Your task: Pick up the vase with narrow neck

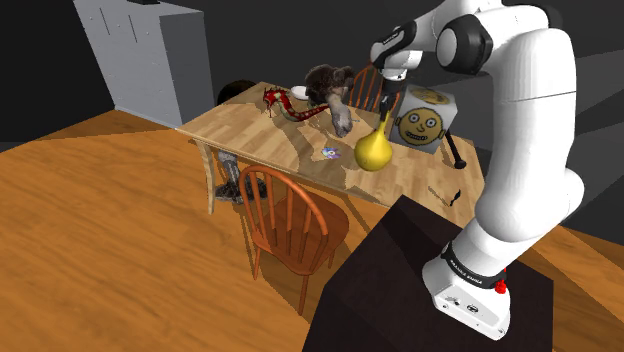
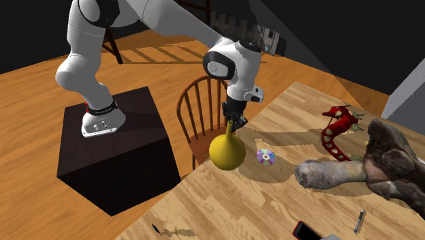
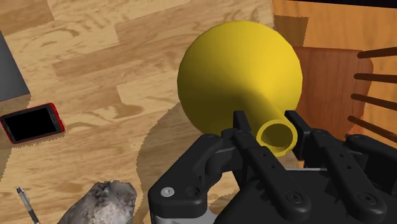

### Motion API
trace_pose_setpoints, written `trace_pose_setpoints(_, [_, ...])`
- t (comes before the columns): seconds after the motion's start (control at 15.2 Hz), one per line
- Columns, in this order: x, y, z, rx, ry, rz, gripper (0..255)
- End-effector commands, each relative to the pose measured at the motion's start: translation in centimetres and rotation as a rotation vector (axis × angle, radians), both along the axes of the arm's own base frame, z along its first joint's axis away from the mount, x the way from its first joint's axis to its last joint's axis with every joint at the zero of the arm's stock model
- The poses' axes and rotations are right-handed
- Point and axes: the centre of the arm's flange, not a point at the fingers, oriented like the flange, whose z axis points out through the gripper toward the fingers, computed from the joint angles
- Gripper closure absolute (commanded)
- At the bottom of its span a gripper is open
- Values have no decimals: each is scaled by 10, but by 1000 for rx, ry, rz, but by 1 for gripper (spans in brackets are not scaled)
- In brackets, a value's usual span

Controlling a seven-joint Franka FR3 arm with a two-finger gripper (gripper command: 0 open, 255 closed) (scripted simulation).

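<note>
A yellow vase (image 1: pixel 373 150) with a round belly and a narrow neck hangs a little above the wooden table (image 1: pixel 250 125), near the edge closest to the stand. My black gripper (image 1: pixel 385 108) is shut on its neck from above. In the second exterior view the vase (image 2: pixel 227 151) hangs below the gripper (image 2: pixel 233 123) and casts a shadow on the tabletop (image 2: pixel 272 204). In the wrist view the fingers (image 3: pixel 240 124) clasp the neck just under its open mouth, with the vase's belly (image 3: pixel 238 70) beyond the gripper (image 3: pixel 270 125).
On the table lie a CD (image 2: pixel 265 156), a red dragon toy (image 2: pixel 338 126), a grey-brown stuffed animal (image 2: pixel 368 167), a red-edged phone (image 3: pixel 32 123), a pen (image 3: pixel 25 203) and a box with a robot face (image 1: pixel 425 120). An orange chair (image 1: pixel 290 215) stands at the table's near edge beside the dark stand (image 1: pixel 420 290).
</note>
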Motion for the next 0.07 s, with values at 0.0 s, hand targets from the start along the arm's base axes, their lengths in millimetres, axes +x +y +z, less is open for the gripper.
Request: trace_pose_setpoints(0.0, [-1, 0, 4, -1, -1, 0, 255])
